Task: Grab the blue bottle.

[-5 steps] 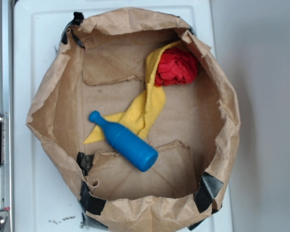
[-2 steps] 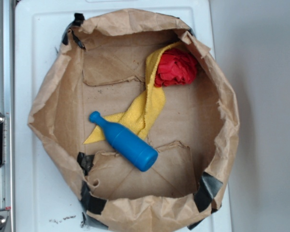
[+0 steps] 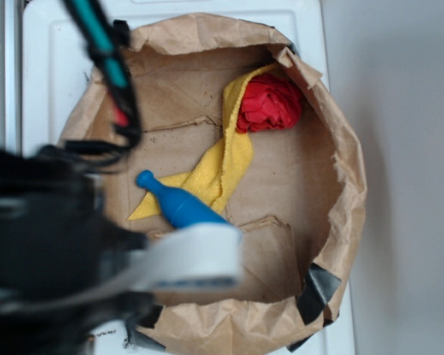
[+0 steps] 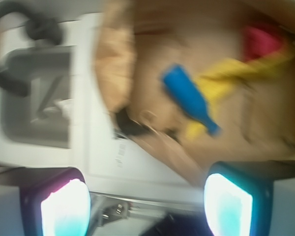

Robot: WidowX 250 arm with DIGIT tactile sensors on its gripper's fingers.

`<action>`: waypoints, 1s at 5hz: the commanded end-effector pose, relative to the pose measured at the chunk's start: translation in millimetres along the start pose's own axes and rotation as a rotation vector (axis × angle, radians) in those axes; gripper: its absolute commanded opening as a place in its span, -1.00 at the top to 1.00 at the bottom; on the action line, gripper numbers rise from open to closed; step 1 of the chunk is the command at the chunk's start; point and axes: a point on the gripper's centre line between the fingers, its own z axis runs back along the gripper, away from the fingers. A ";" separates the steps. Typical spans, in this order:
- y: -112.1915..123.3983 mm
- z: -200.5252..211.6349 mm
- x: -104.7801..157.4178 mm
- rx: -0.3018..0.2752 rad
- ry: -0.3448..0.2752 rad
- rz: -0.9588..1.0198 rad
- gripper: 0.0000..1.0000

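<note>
Wrist view shows the gripper (image 4: pixel 147 204) with fingers spread apart, holding nothing. Blue bottle (image 3: pixel 179 206) lies on its side inside the paper bag (image 3: pixel 340 185), across the yellow cloth (image 3: pixel 222 174), near the bag's left edge.

The bottle (image 3: pixel 176 203) is bright blue smooth plastic, bowling-pin shaped, lying on its side left of centre in the exterior view. Its rounded cap points to the upper left, its body runs down to the right, and its wide base is hidden. The wrist view, blurred, shows it (image 4: pixel 189 97) upper centre, cap toward the lower right.
</note>
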 end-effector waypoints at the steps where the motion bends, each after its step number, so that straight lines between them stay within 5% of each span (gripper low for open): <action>1: 45.2 -12.8 39.6 -0.011 -0.101 -0.113 -1.00; 2: 60.2 -37.8 44.5 0.061 -0.100 -0.081 -1.00; 5: 60.2 -37.8 44.5 0.061 -0.100 -0.081 -1.00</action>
